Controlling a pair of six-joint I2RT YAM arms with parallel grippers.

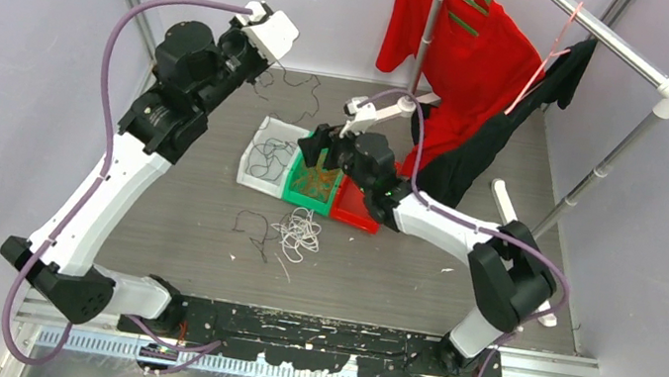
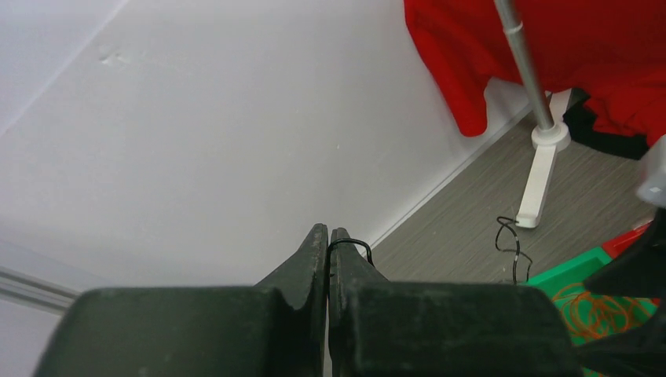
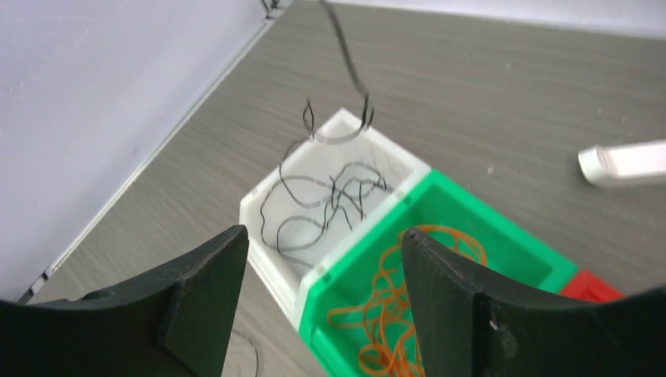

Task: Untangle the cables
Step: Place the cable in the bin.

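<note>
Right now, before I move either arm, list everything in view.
white bin: one, white, mid-table, left of the row
green bin: one, green, middle, touching it
red bin: one, red, right end
black cables: several, black, in white bin; one loose on table
hanging black cable: one, black, dangling over white bin
orange cables: bunch, orange, in green bin
white cables: bunch, white, on table before bins
clothes rack: one, silver, back right
garments: two, red and black, on rack
left gripper: one, black, shut on hanging black cable
right gripper: one, black, open above bins
</note>
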